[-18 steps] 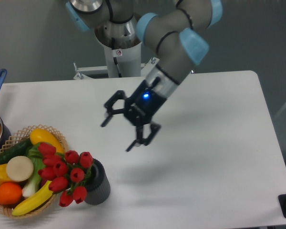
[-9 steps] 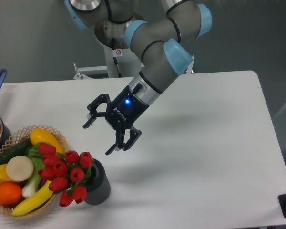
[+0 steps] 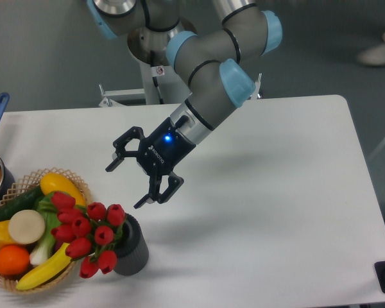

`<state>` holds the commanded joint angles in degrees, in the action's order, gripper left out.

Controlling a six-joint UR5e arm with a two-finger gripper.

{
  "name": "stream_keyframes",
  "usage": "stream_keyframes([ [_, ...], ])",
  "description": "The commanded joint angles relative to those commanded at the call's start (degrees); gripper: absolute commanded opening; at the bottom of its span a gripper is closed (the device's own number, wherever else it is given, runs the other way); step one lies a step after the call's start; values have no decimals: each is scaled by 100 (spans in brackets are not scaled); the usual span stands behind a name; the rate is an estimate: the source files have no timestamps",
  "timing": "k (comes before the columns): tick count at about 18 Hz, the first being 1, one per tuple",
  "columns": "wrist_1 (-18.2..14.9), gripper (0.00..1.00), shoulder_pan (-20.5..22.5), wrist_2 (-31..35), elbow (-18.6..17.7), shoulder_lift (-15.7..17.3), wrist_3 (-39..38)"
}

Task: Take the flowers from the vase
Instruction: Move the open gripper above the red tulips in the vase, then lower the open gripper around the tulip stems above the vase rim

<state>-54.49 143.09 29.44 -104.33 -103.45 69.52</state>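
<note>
We are in the approach step: nothing is grasped yet. Our gripper (image 3: 123, 186) hangs with its two fingers spread wide and nothing between them, clear of the flowers (image 3: 86, 234) and, as far as one view shows, above the table (image 3: 276, 192). The flowers are at about 7 o'clock from the gripper, near but apart from it. They sit in the vase (image 3: 133, 247), which stands upright by the table's front edge, just at 3 o'clock of the basket (image 3: 70, 183). The red buds lean out toward 9 o'clock, over the basket rim and its fruit, so the bunch is not centred over the vase mouth.

We judge that the next move calls for bringing the open fingers down toward 7 o'clock until they straddle the stems or the cluster of buds, closing there, then lifting up along the vase's axis so the vase is not dragged or tipped. The lean of the bunch and the closeness of the basket leave little room on that side. From this single view we cannot tell how high the gripper is over the buds.

The arm reaches in from 1 o'clock, forearm sloping down, wrist bent so the fingers point toward 7 o'clock. A blue light shows on the wrist.
</note>
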Motion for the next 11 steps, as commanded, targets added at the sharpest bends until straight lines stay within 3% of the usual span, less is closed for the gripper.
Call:
stream_keyframes([
  [7, 61, 100, -97, 0, -132, -96, 246],
  [11, 588, 100, -185, -26, 8, -404, 237],
])
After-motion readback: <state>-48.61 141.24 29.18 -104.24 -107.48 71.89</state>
